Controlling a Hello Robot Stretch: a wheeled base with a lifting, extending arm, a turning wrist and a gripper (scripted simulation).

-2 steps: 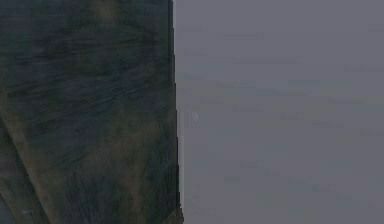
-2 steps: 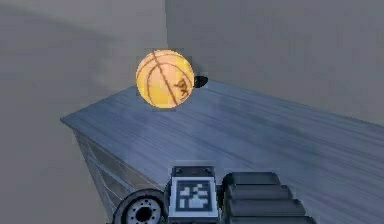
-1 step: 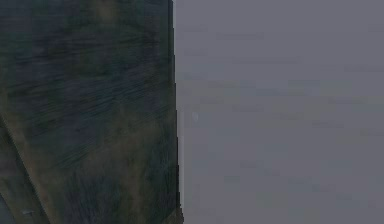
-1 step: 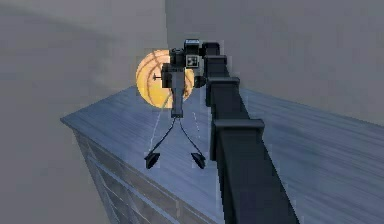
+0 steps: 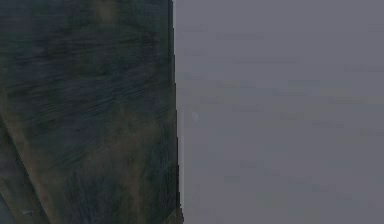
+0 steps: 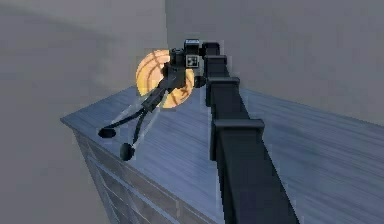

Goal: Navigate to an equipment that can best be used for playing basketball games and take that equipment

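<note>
Arm side view: the orange ball (image 6: 149, 72), a basketball by its colour and lines, shows at the far corner of the blue-grey cabinet (image 6: 320, 150) top, with the grey wall (image 6: 290, 40) behind the cabinet. The arm (image 6: 235, 140) reaches out across the cabinet top, and the gripper (image 6: 117, 141) slants its two thin fingers down toward the cabinet's near-left edge. The ball lies right behind the gripper's dark body, not at the fingertips, so from the fingertips it is farther out over the cabinet and up toward the wrist end. The gripper holds nothing, since its fingers are spread with only cabinet top showing between them. The ball is round with no long axis, so any approach angle should serve. There is only one arm. My guess is the fingertips must be brought out to the ball. Forward view: a dark wood-grain panel (image 5: 90, 110) close up, likely the cabinet's side.
</note>
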